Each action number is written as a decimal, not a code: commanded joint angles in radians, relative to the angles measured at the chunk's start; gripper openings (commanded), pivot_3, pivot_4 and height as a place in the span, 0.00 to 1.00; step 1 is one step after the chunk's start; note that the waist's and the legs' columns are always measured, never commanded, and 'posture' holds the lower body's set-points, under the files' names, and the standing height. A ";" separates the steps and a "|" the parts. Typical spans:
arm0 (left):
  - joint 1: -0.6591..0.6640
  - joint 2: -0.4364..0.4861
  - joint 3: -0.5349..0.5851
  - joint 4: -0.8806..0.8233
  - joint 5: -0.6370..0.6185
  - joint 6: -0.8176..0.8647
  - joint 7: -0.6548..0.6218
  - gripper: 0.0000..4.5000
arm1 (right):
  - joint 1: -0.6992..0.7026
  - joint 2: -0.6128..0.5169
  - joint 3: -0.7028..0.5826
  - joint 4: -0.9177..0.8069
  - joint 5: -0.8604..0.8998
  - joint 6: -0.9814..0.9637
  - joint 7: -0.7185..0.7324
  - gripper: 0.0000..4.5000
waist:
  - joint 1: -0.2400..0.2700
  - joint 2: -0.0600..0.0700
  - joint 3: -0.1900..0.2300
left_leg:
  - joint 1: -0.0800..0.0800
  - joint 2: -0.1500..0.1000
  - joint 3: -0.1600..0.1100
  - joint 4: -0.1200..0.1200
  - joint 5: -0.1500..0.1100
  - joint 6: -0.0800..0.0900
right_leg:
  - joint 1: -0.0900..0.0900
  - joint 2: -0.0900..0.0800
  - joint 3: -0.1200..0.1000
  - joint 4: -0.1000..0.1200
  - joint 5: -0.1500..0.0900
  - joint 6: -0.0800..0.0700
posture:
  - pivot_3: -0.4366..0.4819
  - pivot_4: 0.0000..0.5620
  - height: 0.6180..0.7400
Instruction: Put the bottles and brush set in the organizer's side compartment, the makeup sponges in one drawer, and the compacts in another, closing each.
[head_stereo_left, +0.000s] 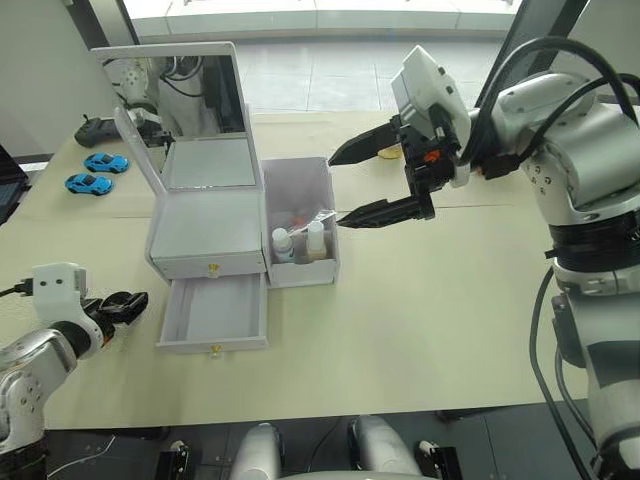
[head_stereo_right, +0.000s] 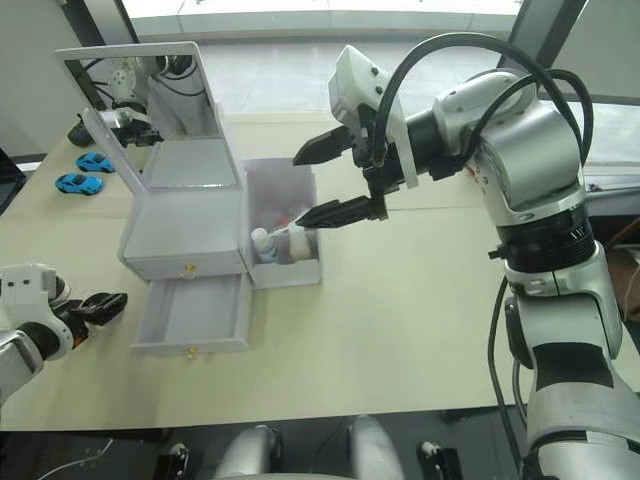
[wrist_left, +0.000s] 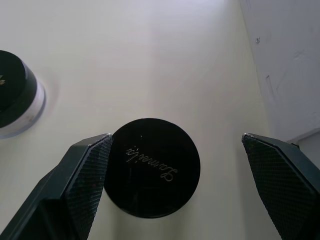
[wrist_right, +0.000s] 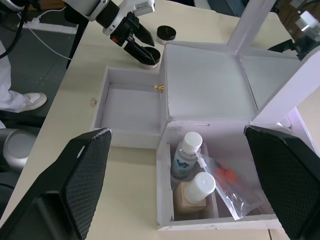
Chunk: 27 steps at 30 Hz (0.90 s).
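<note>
Left wrist view shows the step in hand: the left gripper (wrist_left: 175, 165) stands with its jaws wide apart around a black compact (wrist_left: 151, 167) lying flat on the table (head_stereo_left: 430, 320), just left of the organizer (head_stereo_left: 205, 225). One finger (wrist_left: 82, 185) touches the compact's edge while the other stands well clear. To do this well, I judge the gripper should centre on the lid before closing, so the disc is pinched across its middle and does not skid away. A second compact (wrist_left: 17, 92), with a clear lower half, sits near the first, farther from the organizer.

Largest first: the organizer stands on the table with its mirrored lid (head_stereo_left: 175, 90) raised and its top tray bare. Its lower drawer (head_stereo_left: 213, 315) is pulled out and looks empty, ready for the compacts; the drawer above (head_stereo_left: 207, 265) is shut. The side compartment (wrist_right: 215, 185), on the organizer's right, holds two white-capped bottles (wrist_right: 186, 155) and a clear bag, probably the brush set (wrist_right: 230, 182). The right gripper (head_stereo_left: 345, 185) hovers above that compartment, jaws spread, holding nothing.
</note>
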<state>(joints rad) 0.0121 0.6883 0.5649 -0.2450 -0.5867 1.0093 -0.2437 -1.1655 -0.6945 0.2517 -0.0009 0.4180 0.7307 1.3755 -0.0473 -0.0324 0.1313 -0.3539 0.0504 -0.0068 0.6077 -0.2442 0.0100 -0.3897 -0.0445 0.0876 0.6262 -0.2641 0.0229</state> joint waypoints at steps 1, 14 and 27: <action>-0.023 0.018 -0.015 0.014 0.025 0.015 0.001 1.00 | -0.003 -0.021 -0.048 -0.058 0.027 0.034 -0.016 1.00 | 0.001 0.000 0.000 | 0.000 0.000 0.000 0.000 0.000 0.000 | 0.000 0.000 0.000 0.000 0.000 0.000 | 0.48 0.27 1.00; -0.025 0.005 -0.020 0.034 0.062 0.024 -0.009 1.00 | 0.025 -0.030 -0.056 -0.084 0.040 0.043 -0.046 1.00 | 0.003 0.000 0.000 | 0.000 0.000 -0.002 0.000 0.000 0.000 | 0.000 -0.001 -0.001 0.000 0.000 0.000 | 0.48 0.27 1.00; -0.009 0.110 0.060 0.020 0.067 0.034 -0.089 0.65 | 0.029 -0.011 -0.049 -0.067 0.029 0.001 -0.039 1.00 | 0.002 0.000 0.000 | -0.001 0.000 -0.005 0.000 0.000 -0.001 | 0.000 -0.001 -0.002 0.000 0.000 0.000 | 0.48 0.27 1.00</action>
<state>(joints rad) -0.0005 0.7586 0.5750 -0.1846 -0.5146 1.0507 -0.2943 -1.1253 -0.7039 0.2229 -0.0563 0.4445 0.7562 1.3333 -0.0454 -0.0326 0.1315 -0.3551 0.0500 -0.0123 0.6074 -0.2436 0.0088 -0.3901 -0.0457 0.0853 0.6256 -0.2641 0.0228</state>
